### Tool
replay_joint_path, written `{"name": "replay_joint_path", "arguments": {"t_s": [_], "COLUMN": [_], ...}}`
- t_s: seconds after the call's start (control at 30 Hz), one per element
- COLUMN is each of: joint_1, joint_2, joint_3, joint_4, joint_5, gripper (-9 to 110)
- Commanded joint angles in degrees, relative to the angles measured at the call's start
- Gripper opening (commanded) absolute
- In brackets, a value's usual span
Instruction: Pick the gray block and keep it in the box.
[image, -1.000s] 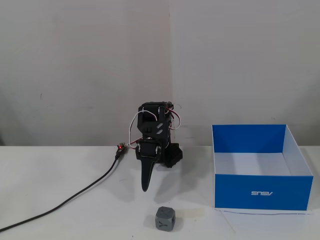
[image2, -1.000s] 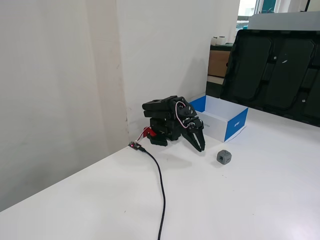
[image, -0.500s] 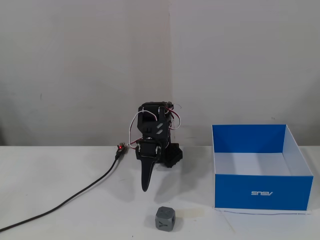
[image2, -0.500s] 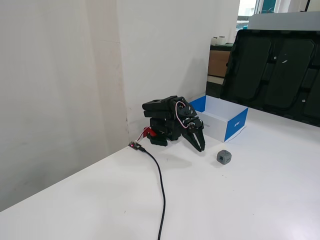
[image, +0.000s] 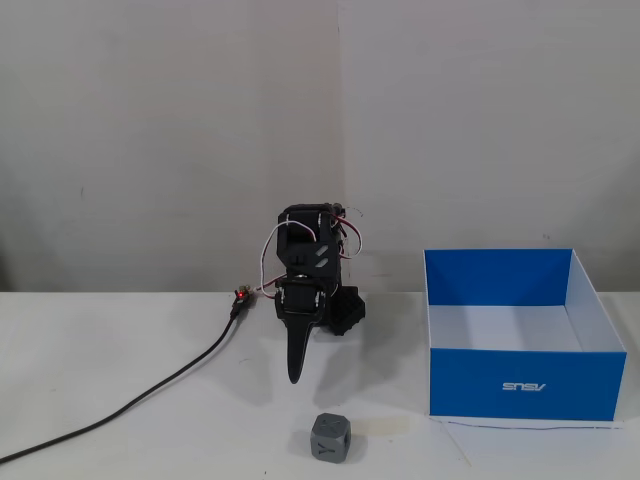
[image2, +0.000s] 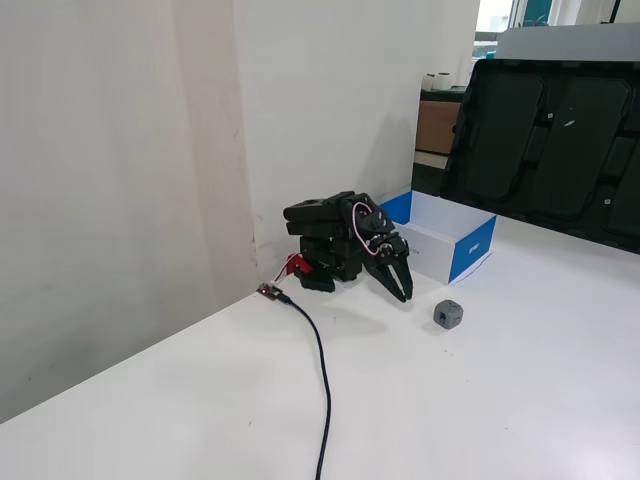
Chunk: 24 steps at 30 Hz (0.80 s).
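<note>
1. Since the earlier pictures the arm is shifting only slightly: in a fixed view the pincer (image: 293, 378) is sitting a touch lower and further right than before, and nothing else is changing place.
2. Nearest in that view, the gray block (image: 330, 438) is resting on the white bench (image: 150, 440), untouched, just in front of the pincer tip and a little to its right.
3. A black cable (image: 130, 405) is trailing across the bench from the near left toward the arm's base.
4. The pincer is pointing down at the bench behind the block, its jaws looking closed or nearly so and holding nothing; the other fixed view (image2: 403, 295) is showing the same, with the block (image2: 448, 314) lying apart from it.
5. To the right, the box (image: 525, 385) is standing open-topped and empty, well apart from the block.
6. Farthest back, the folded arm (image: 312, 270) is crouching against the wall.
7. Judging from here, the pick is not yet begun. The risk is the jaws descending without opening wide enough, knocking the small block away, or gripping a bevelled corner so it is slipping out on the way to the box.
</note>
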Motion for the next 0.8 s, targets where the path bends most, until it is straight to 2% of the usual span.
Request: {"name": "replay_joint_path", "arguments": {"t_s": [0.0,0.23,0.7,0.77], "joint_1": [-1.7,-4.0,-5.4,-5.8], "joint_2": [3.1,-13.6,-56.6,-61.2], "joint_3": [-3.4,-12.4,-39.4,-42.1], "joint_4": [-1.4,-6.8,-6.3,-6.2], "joint_5": [1.4,3.9,11.2,11.3], "gripper": [0,0,0,5]}}
